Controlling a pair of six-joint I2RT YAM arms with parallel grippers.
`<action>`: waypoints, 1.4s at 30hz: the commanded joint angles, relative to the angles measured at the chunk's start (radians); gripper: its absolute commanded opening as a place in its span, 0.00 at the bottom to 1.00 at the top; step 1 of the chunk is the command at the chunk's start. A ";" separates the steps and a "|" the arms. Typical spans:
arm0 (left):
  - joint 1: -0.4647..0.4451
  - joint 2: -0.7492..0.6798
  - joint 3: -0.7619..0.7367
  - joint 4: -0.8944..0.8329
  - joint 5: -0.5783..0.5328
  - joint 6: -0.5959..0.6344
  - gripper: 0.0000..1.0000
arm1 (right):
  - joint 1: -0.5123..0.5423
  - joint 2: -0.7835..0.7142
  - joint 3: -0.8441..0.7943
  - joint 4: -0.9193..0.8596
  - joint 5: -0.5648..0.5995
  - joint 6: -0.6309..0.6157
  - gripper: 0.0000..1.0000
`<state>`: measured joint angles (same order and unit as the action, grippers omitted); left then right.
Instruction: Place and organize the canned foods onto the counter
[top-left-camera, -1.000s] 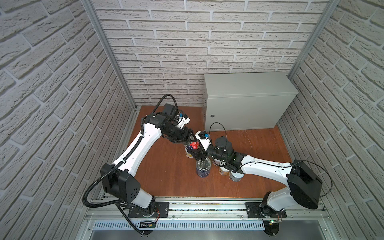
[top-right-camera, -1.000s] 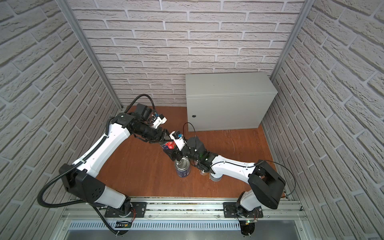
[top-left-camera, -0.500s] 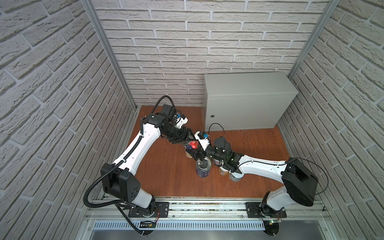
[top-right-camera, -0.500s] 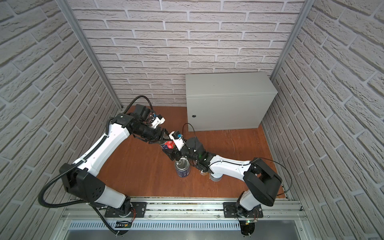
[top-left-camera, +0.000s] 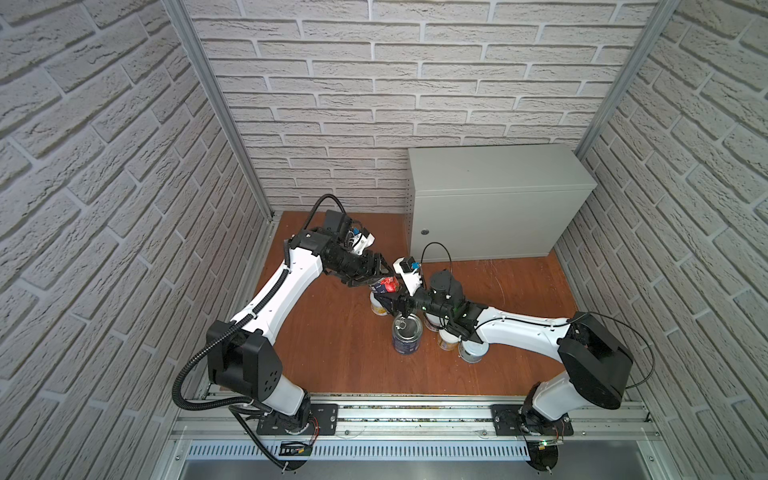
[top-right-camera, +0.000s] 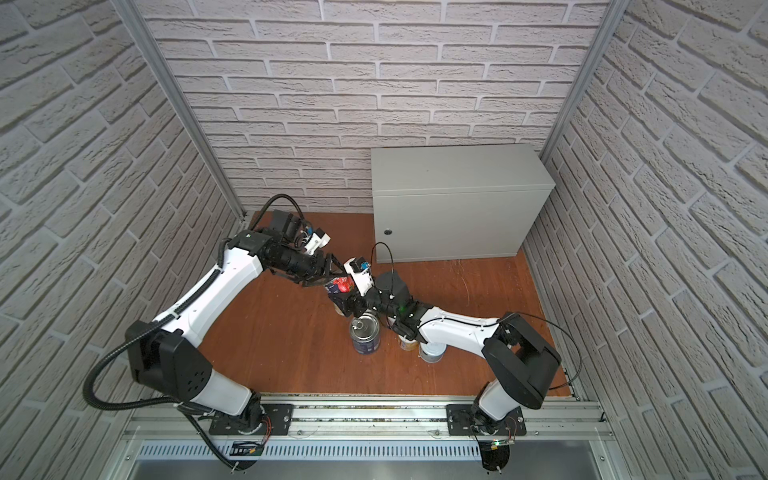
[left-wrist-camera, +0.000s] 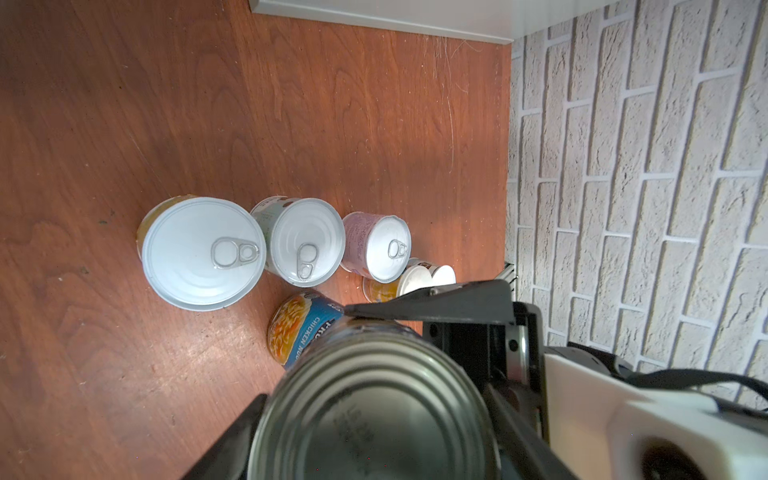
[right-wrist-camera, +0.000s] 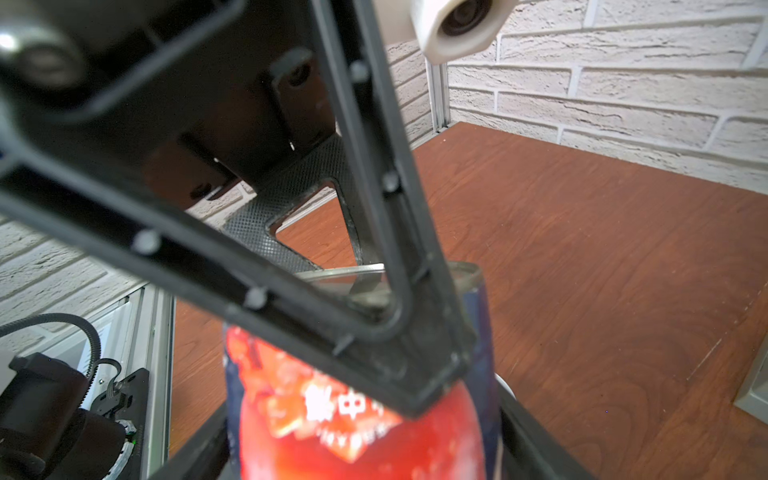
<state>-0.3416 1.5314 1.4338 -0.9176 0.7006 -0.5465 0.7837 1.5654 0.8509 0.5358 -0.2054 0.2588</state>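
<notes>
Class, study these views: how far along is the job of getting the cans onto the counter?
Done: nothing; the counter holds no can. In hand: the left gripper holds the tomato can aloft, and the right gripper has its jaws either side of it. Left: that can, plus the soup can and five short cans on the floor.

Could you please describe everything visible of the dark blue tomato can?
The tomato can is a tall metal tin: dark blue label with red tomatoes, silver ribbed end. It is held aloft above the short cans; tilt unclear. The left hand clamps it near that end; the right hand brackets its lower sides, grip uncertain.
</notes>
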 joint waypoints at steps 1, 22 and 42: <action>0.021 -0.001 -0.022 0.165 0.134 -0.041 0.48 | -0.020 -0.001 0.048 0.069 -0.015 0.082 0.58; 0.119 -0.023 -0.151 0.337 0.150 -0.181 0.98 | -0.083 -0.002 0.006 0.152 -0.072 0.166 0.53; 0.128 -0.201 -0.224 0.310 -0.138 -0.050 0.98 | -0.125 -0.063 0.114 -0.061 -0.093 0.137 0.48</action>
<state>-0.2180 1.3720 1.2362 -0.6289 0.6411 -0.6441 0.6796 1.5890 0.8970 0.3779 -0.2794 0.3897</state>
